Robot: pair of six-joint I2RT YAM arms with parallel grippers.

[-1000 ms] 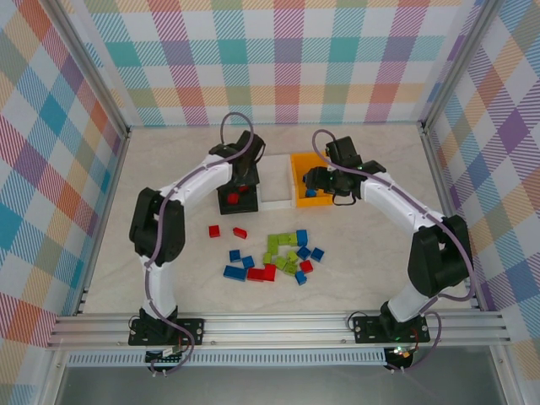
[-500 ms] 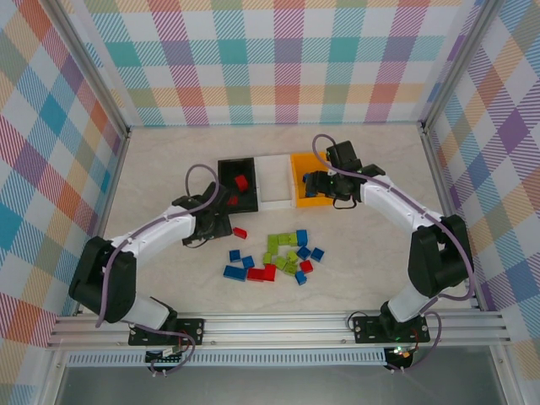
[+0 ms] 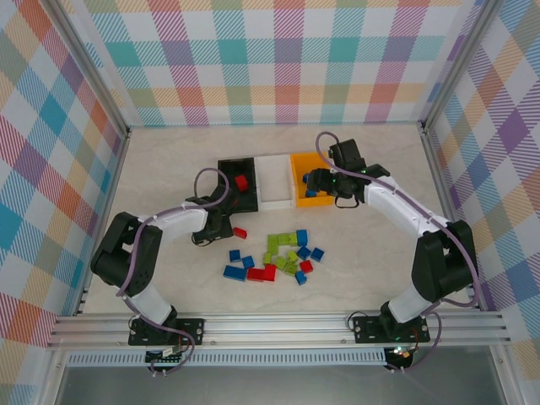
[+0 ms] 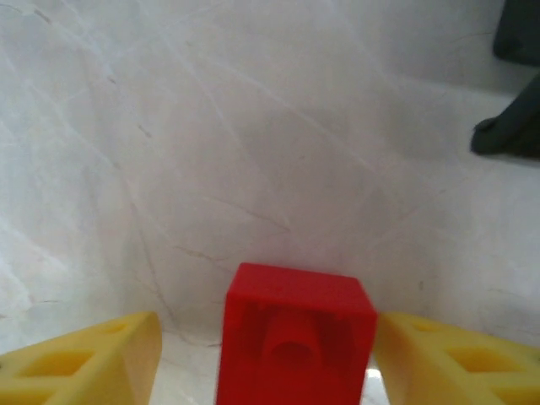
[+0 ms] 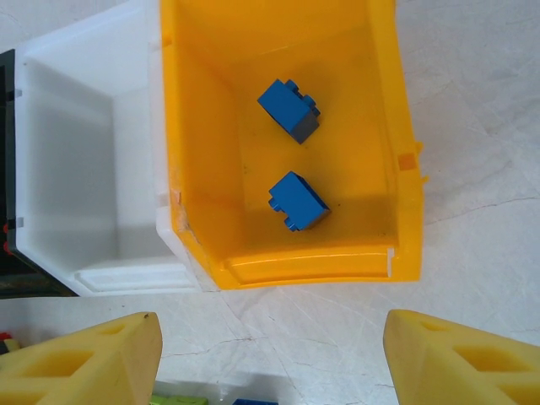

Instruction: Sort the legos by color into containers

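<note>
A red lego (image 4: 295,337) lies on the table between the yellow fingers of my left gripper (image 4: 266,363). The right finger (image 4: 456,359) is against it and the left finger (image 4: 93,359) stands apart, so the gripper is open. In the top view the left gripper (image 3: 218,228) is low on the table, just below the black bin (image 3: 226,169). My right gripper (image 5: 270,359) is open and empty, hovering over the orange-yellow bin (image 5: 295,270), which holds two blue legos (image 5: 289,110) (image 5: 297,201).
The white bin (image 3: 274,192) sits between the black and orange-yellow ones. A red lego (image 3: 241,182) lies in the black bin, another (image 3: 240,233) beside the left gripper. A pile of green (image 3: 283,249), blue (image 3: 236,272) and red (image 3: 261,272) legos lies mid-table.
My left arm has swung from over the black bin down to the table and now straddles a red lego there. The right gripper has hardly moved.
</note>
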